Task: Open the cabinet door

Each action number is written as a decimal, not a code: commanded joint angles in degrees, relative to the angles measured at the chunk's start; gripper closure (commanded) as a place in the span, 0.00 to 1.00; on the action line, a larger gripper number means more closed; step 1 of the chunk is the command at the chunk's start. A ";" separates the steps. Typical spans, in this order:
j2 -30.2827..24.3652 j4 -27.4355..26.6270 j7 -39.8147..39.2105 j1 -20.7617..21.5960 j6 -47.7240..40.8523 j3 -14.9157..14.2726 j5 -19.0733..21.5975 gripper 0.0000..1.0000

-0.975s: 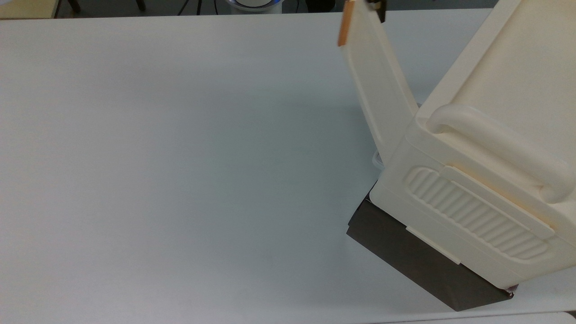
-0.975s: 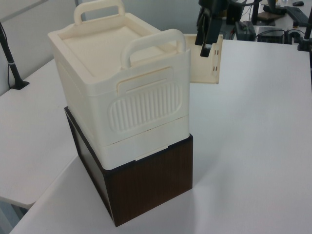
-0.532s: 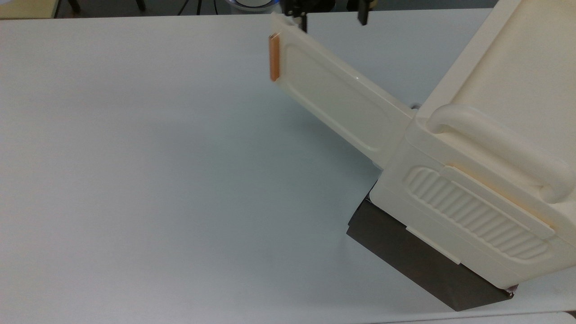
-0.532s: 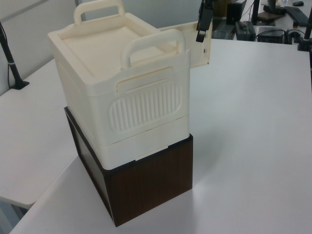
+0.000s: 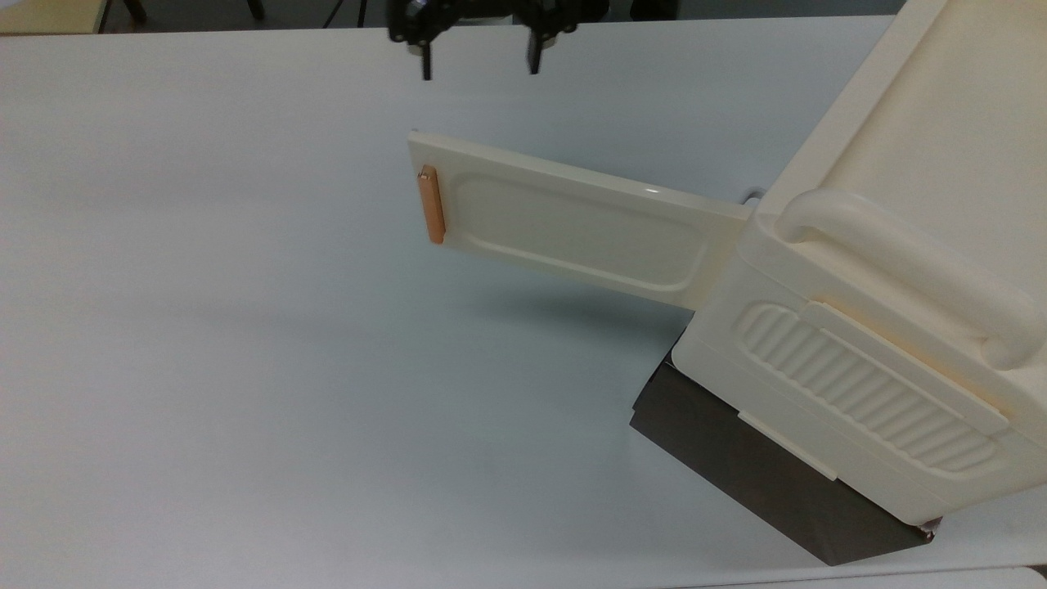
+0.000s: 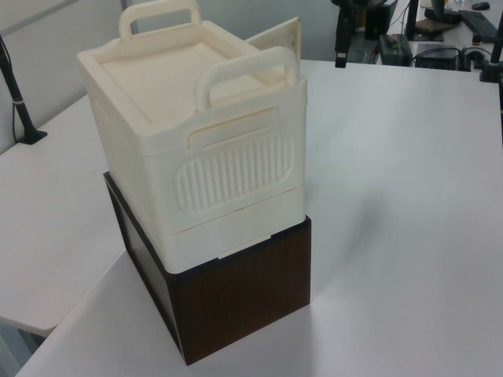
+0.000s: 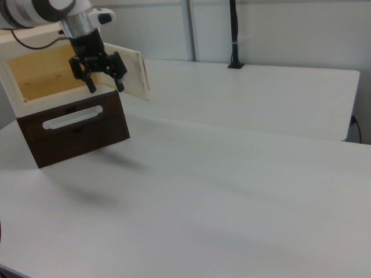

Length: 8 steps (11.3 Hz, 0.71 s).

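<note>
The cream cabinet (image 5: 900, 245) stands on its dark brown base (image 5: 761, 466) at the top view's right. Its cabinet door (image 5: 572, 233) is swung wide open and sticks out to the top view's left, with the copper-orange handle (image 5: 431, 204) at its free end. My gripper (image 5: 478, 65) hangs open beyond the door's far edge, apart from it and holding nothing. In the right view the gripper (image 7: 105, 86) hovers in front of the open door (image 7: 132, 72), and the yellowish inside of the cabinet (image 7: 43, 75) shows. The left view has the door (image 6: 279, 35) edge-on behind the cabinet (image 6: 196, 141).
The white table (image 5: 245, 327) spreads wide to the top view's left. A black post (image 7: 233, 35) stands at the table's far edge in the right view. Another black stand (image 6: 23, 110) is at the left view's left, and desk clutter (image 6: 440, 31) sits at its back right.
The door has swung further open, its handle end moving toward the top view's left and bottom. My gripper has come off the door's edge and shifted to the top view's left.
</note>
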 commanded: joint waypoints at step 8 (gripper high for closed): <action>-6.01 -11.00 4.57 -7.17 0.49 0.25 2.34 0.00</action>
